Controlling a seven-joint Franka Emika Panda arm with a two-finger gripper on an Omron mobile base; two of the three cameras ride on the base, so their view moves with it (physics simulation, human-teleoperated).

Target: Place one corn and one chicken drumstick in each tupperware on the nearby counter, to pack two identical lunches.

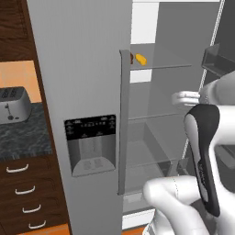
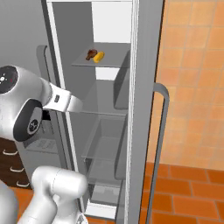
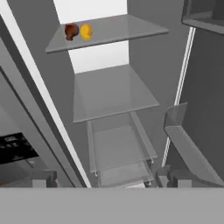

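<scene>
The fridge stood with its right-hand door swung open, and the food the task needed sat together near the front left of the upper glass shelf (image 3: 109,30): a corn cob (image 3: 86,31) lying just beside a chicken drumstick (image 3: 71,31), the two close enough that they may have touched, though the pictures were too coarse to settle it. From the left base view the corn (image 1: 141,59) showed past the edge of the closed freezer door, whose dispenser panel (image 1: 90,144) faced the robot, while the drumstick was mostly hidden behind that door's handle. The right base view showed the drumstick (image 2: 91,54) on the left and the corn (image 2: 99,57) on the right. The end effector (image 1: 186,97) hung in the open doorway below that shelf, its jaws spread as wide as they go and holding nothing, which suited an approach before any grasp. The shelves beneath looked bare, as did the clear drawers (image 3: 120,151) at the bottom. The dark speckled counter (image 1: 23,135) lay to the left of the fridge, carrying a silver toaster (image 1: 13,104). Judging by this layout, the packing had barely begun, and the arm would likely need to rise toward the upper shelf first.
</scene>
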